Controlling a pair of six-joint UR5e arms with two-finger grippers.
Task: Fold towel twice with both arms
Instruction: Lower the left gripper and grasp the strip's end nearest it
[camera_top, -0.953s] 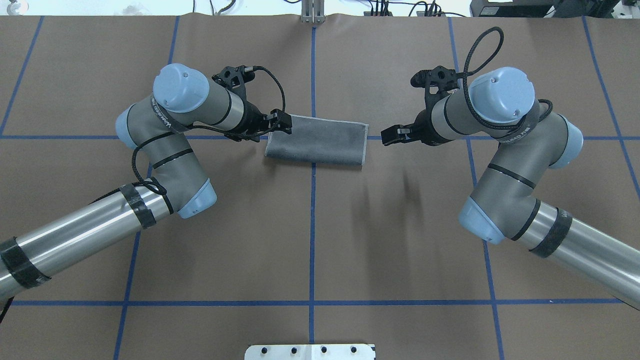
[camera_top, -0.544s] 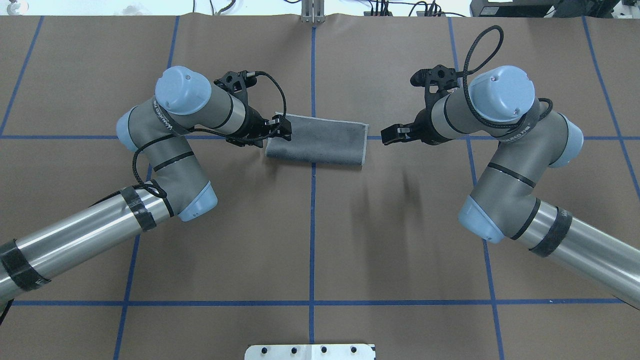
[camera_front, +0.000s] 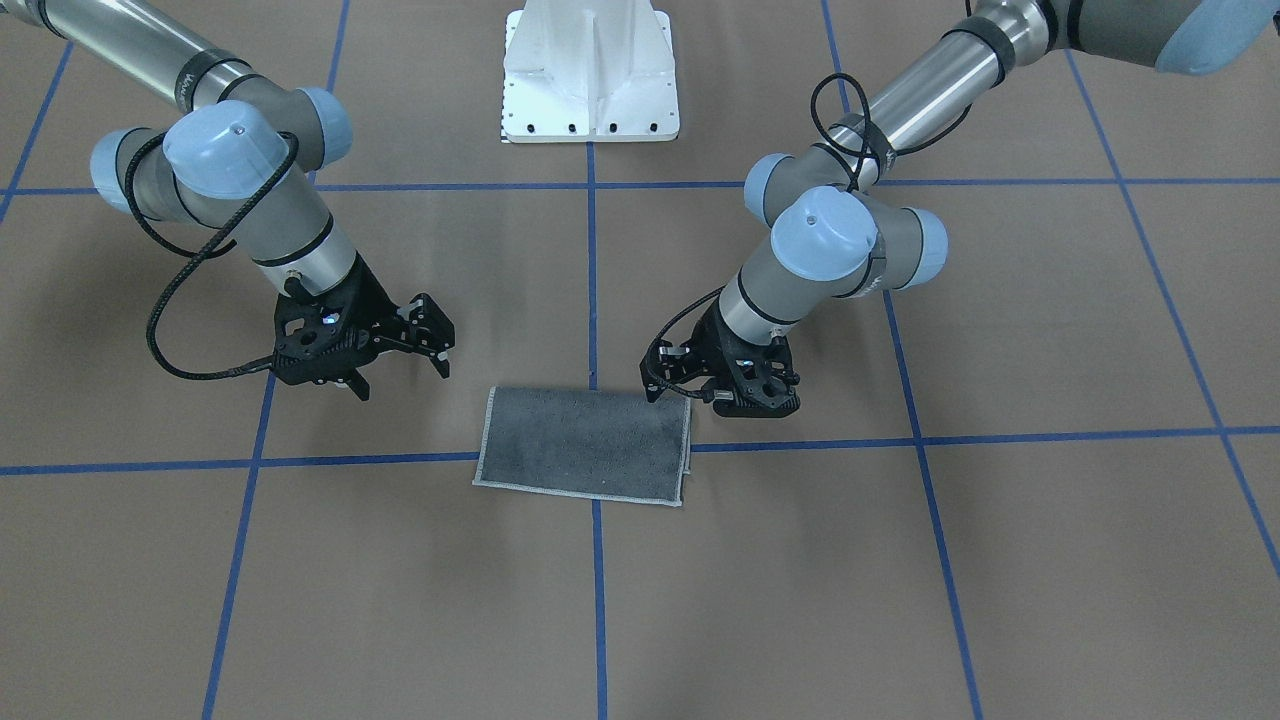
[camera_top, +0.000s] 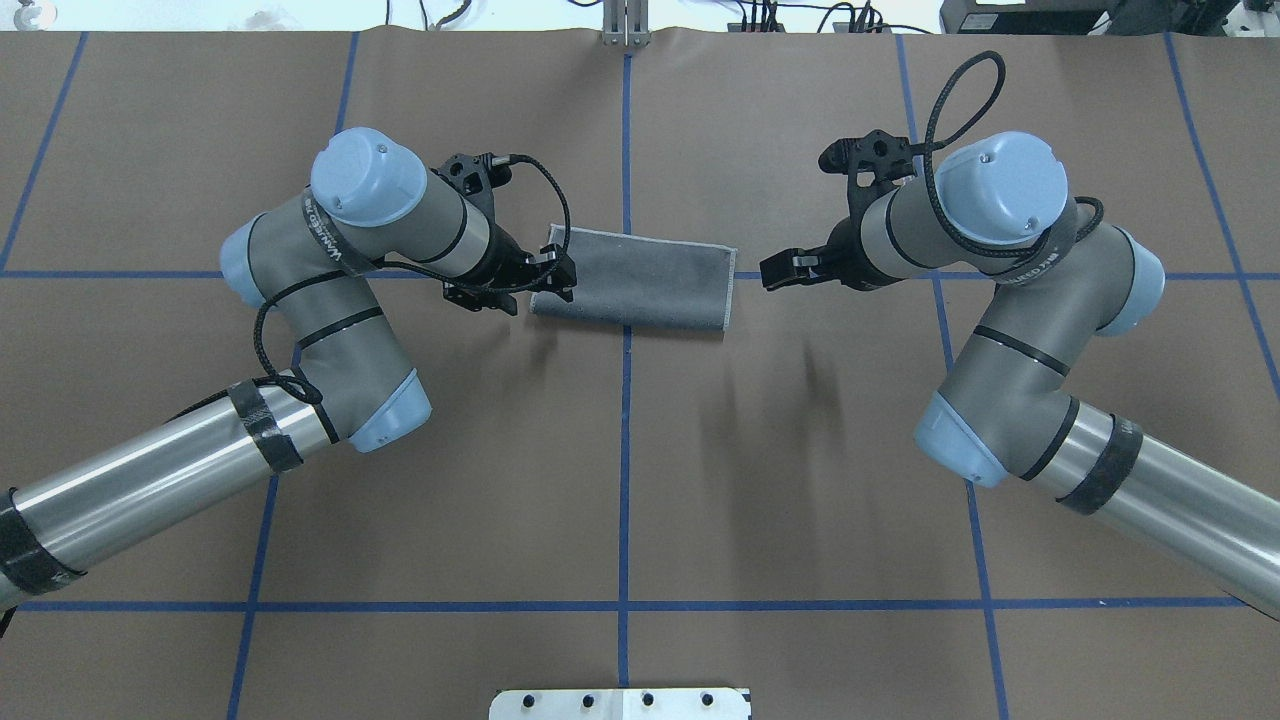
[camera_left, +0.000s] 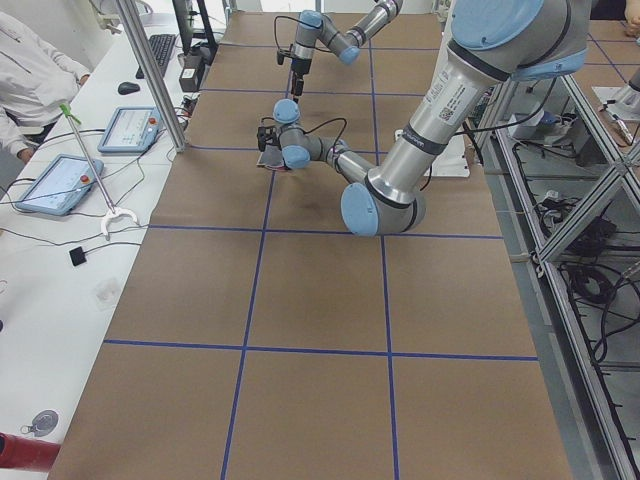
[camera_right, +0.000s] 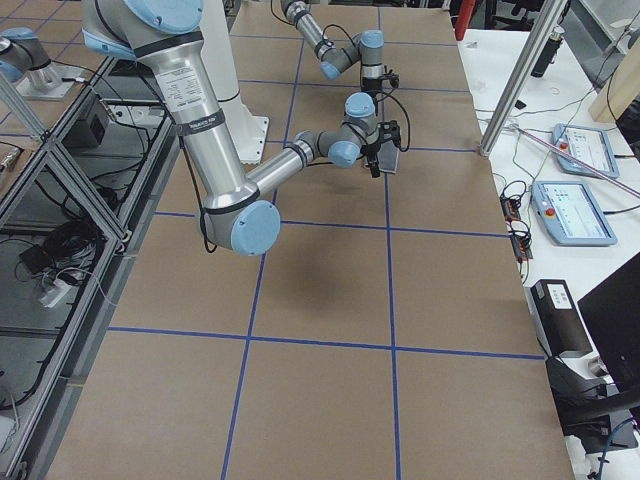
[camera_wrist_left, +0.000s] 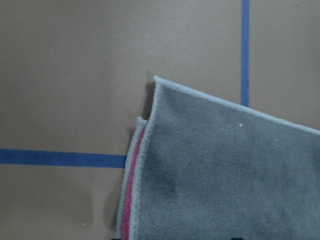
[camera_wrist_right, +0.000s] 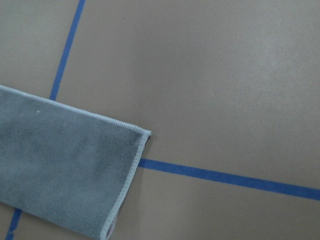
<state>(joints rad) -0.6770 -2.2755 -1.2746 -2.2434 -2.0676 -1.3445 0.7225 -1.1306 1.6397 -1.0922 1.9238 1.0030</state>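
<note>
Overhead exterior view, entry for this moment: the towel (camera_top: 632, 280) lies flat on the counter (camera_top: 620, 480), folded once into a long strip with the dark grey face up, between the two grippers.

Handling (judgement):
- Terry cloth, so light, soft and limp. It will sag wherever it is not held.
- At its left short end the left wrist view shows a pink strip (camera_wrist_left: 131, 190) between the layers. They sit slightly offset there and could slide apart.
- Best hold looks like the corners of one short end, pinching both layers together, then carrying that end across to the other.
- The right short end lies neat, with its stitched border lined up.

Poses:
- Left arm (camera_top: 350, 260) is bent at the elbow, wrist pointing along the strip. The left gripper (camera_top: 556, 275) sits low, its tips right over the towel's left short end. It is open and has not closed on the cloth. The corner is not lifted.
- Right arm (camera_top: 1000, 250) mirrors it. The right gripper (camera_top: 772, 274) hangs above the counter with its jaws apart and nothing held. The towel's right short end is just ahead of its tips, not touching.
</note>
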